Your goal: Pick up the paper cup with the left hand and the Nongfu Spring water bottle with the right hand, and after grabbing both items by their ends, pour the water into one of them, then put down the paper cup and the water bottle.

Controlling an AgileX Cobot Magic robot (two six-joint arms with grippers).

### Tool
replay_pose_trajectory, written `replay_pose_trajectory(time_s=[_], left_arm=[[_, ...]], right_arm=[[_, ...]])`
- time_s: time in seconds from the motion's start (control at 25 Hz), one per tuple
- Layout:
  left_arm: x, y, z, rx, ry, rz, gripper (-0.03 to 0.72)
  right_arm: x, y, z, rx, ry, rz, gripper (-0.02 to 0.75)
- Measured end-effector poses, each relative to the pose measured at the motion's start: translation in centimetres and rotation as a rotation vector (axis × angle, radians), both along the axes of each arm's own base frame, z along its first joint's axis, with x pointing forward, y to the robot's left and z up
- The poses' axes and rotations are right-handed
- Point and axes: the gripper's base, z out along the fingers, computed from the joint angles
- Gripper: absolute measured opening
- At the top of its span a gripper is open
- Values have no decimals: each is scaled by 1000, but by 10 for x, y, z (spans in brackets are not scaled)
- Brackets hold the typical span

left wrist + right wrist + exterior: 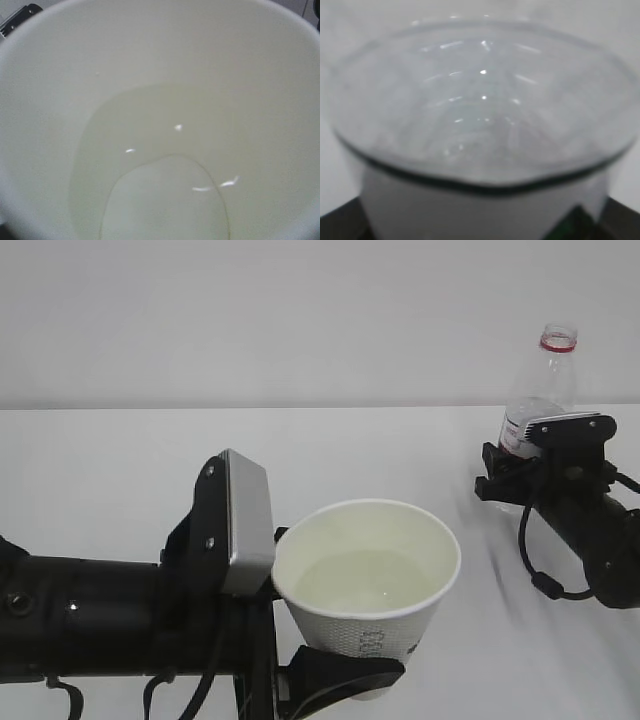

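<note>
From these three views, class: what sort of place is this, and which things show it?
Probably a robot test bench, not a kitchen: a bare white table against a blank wall, two black robot arms, and only a paper cup and a water bottle as props.

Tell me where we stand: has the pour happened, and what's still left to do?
The pour looks done: the paper cup holds water, and the Nongfu Spring water bottle stands upright, uncapped, its upper part looking empty. In hand: the left hand grips the cup, which appears lifted off the table; the right hand holds the bottle low down. Left: set both down and release.
</note>
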Motion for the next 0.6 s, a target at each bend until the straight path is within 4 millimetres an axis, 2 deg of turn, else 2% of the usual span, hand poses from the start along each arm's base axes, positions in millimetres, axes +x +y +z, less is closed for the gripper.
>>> replay_pose_trajectory(time_s=[0.48,0.6], left_arm=[[0,0,0,0,0,0,510],[0,0,0,0,0,0,510]], right_arm=[[-3,1,-1,-2,-4,18,525],[-3,5,0,-10,-7,61,559]])
